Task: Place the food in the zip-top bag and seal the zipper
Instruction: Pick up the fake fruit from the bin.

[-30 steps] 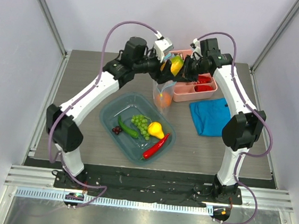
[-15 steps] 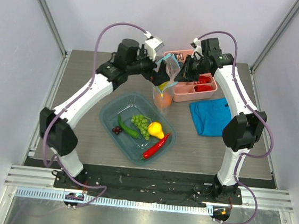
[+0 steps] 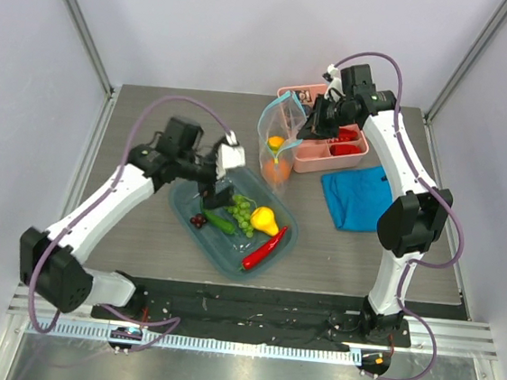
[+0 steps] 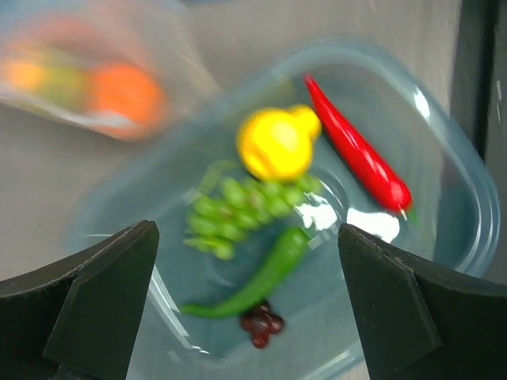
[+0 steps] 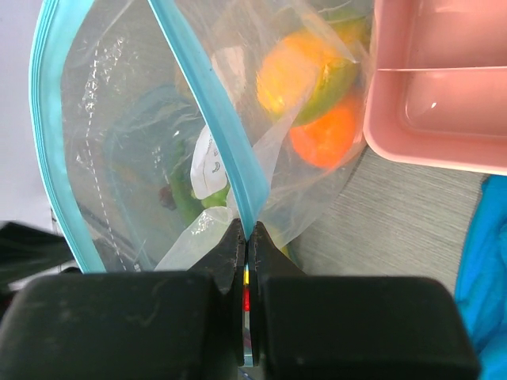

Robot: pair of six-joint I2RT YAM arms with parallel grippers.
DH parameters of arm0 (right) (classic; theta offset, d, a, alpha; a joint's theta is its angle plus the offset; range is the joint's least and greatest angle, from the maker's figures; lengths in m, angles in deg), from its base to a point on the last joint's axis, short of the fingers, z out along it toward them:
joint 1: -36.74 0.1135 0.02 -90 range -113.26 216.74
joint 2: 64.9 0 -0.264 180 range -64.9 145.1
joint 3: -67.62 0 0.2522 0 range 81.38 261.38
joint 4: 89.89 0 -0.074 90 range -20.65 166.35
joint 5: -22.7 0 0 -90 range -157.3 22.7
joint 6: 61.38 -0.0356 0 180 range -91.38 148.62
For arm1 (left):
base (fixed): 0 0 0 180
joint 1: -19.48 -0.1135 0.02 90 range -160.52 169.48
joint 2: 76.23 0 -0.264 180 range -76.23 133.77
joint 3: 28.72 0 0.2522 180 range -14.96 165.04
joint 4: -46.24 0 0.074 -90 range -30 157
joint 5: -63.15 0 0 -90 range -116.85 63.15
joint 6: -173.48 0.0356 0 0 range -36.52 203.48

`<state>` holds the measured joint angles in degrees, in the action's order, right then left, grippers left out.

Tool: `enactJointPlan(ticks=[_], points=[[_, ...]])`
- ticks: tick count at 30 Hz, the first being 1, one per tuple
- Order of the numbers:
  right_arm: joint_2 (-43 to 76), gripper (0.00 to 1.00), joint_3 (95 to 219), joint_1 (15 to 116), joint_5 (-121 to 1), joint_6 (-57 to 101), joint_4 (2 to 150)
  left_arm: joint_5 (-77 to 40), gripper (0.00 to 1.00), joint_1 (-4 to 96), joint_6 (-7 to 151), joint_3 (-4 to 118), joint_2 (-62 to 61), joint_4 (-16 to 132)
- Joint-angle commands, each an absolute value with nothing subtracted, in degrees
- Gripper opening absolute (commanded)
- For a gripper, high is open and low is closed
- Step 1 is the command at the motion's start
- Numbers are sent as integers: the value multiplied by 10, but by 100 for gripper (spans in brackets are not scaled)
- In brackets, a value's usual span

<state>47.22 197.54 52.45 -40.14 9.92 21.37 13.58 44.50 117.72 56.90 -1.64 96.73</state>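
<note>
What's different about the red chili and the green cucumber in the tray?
The red chili is red; the green cucumber is green. The chili looks nearly straight, while the cucumber bends. The chili lies beside the yellow pear; the cucumber lies between the cherries and the grapes. Both are long and thin, lie in the teal tray, and are not in the zip-top bag yet.

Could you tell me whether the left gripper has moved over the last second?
Yes. The left gripper pulled back from beside the pink box to above the tray, nearer the bases.
</note>
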Motion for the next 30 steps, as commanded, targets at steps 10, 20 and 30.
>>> enactJointPlan(ticks=[10, 20, 30], points=[[422, 1, 1968, 527, -424, 124, 218, 145, 90, 502, 1496, 443, 116, 865], [422, 1, 1951, 527, -434, 125, 219, 130, 91, 512, 1572, 474, 237, 868], [421, 1, 1953, 527, -437, 130, 216, 120, 38, 511, 1608, 516, 230, 985]])
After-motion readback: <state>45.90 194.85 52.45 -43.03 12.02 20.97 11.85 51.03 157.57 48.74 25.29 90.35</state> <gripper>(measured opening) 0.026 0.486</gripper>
